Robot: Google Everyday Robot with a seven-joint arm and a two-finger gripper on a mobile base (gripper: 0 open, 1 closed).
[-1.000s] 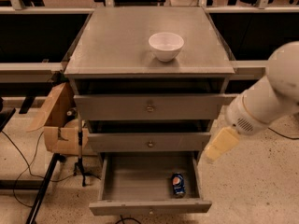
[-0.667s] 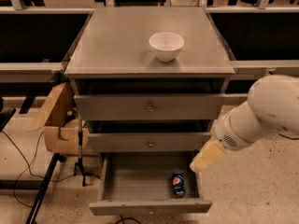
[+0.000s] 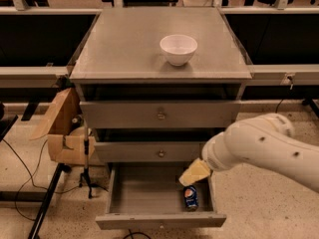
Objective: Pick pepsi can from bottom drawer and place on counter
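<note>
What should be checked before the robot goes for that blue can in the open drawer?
1. Bottom drawer pulled out far enough to reach in: ok.
2. Pepsi can in plain sight at the drawer's right front, nothing lying on it: ok.
3. Can upright or on its side: cannot tell.
4. Gripper over the drawer, just above the can: ok.
5. Counter has bare room beside the white bowl for setting the can down: ok.
</note>
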